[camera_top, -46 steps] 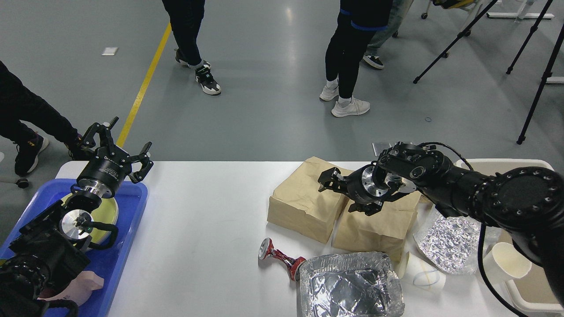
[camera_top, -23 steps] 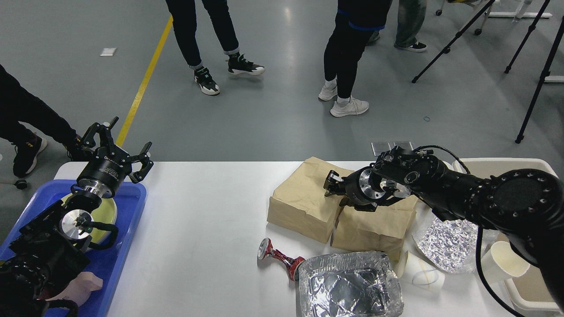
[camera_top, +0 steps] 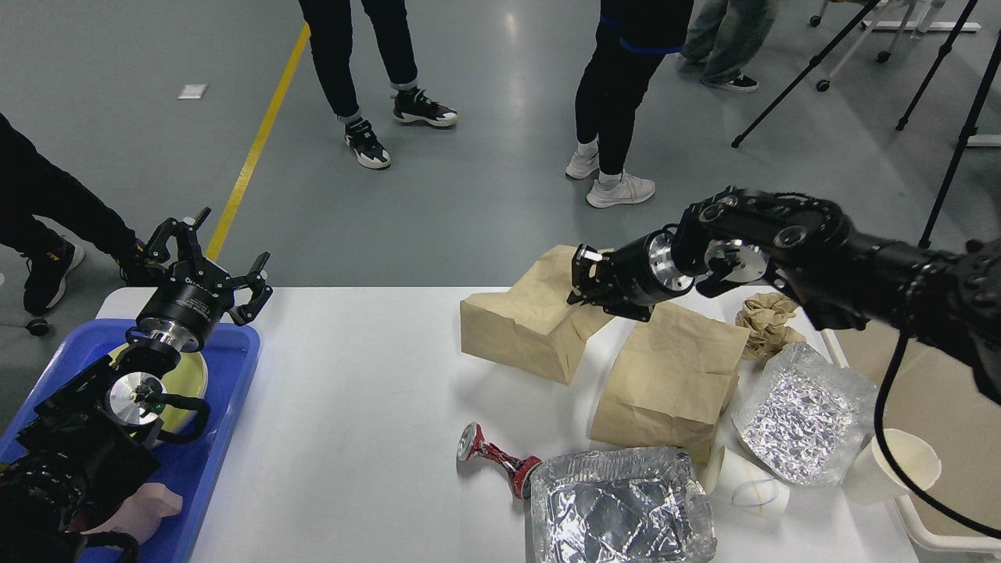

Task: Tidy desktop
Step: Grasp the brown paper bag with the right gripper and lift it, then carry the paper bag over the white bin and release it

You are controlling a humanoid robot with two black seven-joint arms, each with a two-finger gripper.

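The white desktop (camera_top: 360, 407) spans the view. My right gripper (camera_top: 585, 288) is shut on the top edge of a brown paper bag (camera_top: 520, 332) and holds it lifted and tilted above the table. A second brown paper bag (camera_top: 672, 375) lies flat just right of it. My left gripper (camera_top: 209, 258) stands open over the far corner of the blue tray (camera_top: 211, 453), holding nothing.
A crushed red can (camera_top: 496, 457), a foil tray (camera_top: 622, 508), a foil sheet (camera_top: 801, 422), paper cups (camera_top: 891, 465) and a crumpled paper ball (camera_top: 766, 317) lie at the right. A beige bin (camera_top: 938, 391) stands at the far right. A yellow plate (camera_top: 191, 379) sits in the blue tray. People stand beyond the table.
My right gripper closed on the left paper bag and raised it up and back, uncovering the crumpled paper ball. The left arm has not moved.
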